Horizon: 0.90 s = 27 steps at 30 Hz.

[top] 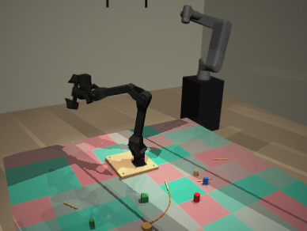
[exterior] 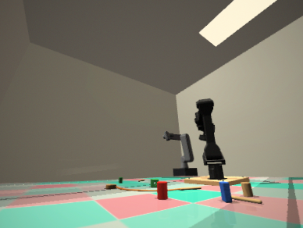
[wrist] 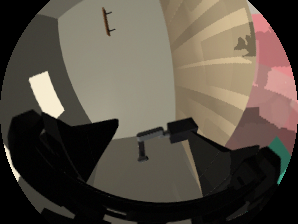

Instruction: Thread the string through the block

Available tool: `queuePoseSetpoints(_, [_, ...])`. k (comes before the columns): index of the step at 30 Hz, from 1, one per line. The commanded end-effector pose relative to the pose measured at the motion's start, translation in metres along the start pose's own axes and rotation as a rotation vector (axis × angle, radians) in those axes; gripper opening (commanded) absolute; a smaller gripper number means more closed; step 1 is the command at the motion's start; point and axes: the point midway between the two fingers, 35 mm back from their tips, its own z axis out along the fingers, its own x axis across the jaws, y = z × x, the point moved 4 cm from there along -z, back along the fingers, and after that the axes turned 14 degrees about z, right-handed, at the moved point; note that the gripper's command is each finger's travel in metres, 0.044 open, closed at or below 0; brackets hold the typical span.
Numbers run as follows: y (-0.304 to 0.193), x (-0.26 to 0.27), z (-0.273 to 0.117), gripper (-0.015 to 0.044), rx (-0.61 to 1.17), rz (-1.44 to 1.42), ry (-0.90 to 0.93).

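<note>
The button (top: 147, 226) (exterior: 111, 187) lies at the front of the table. The string (top: 169, 201) (exterior: 144, 190) curves from it toward the arm's base, and its thin stick (top: 166, 184) (exterior: 193, 189) lies on the table at the far end. The green block (top: 144, 198) (exterior: 153, 181) sits upright beside the string, apart from it; its hole is too small to make out clearly. My gripper (top: 72, 91) (wrist: 154, 129) is open and empty, raised high and pointing away from these objects. In the exterior view its fingers are hard to tell apart.
A red cylinder (top: 196, 197) (exterior: 162, 190), a blue block (top: 206, 180) (exterior: 226, 191) with a stick beside it, and a tan cylinder (top: 195, 172) (exterior: 247, 189) stand right of the string. Another loose stick (top: 221, 159) lies farther back. A stick (top: 70, 205) and dark green cylinder (top: 92, 222) are left.
</note>
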Motion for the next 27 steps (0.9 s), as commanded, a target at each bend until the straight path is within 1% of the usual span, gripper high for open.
queuePoseSetpoints(1, [-0.032, -0.050, -0.017, 0.0440, 0.109, -0.318, -0.152])
queuePoseSetpoints(5, [-0.062, -0.098, -0.044, 0.0440, 0.254, -0.631, -0.279])
queuePoseSetpoints(9, [-0.085, -0.141, -0.081, 0.0440, 0.412, -0.915, -0.370])
queuePoseSetpoints(16, [-0.109, -0.203, -0.155, 0.0440, 0.749, -1.399, -0.444])
queuePoseSetpoints(19, [-0.115, -0.230, -0.196, 0.0440, 0.961, -1.644, -0.433])
queuePoseSetpoints(22, [-0.116, -0.252, -0.239, 0.0440, 1.192, -1.878, -0.386])
queuePoseSetpoints(27, [-0.104, -0.278, -0.308, 0.0440, 1.595, -2.220, -0.217])
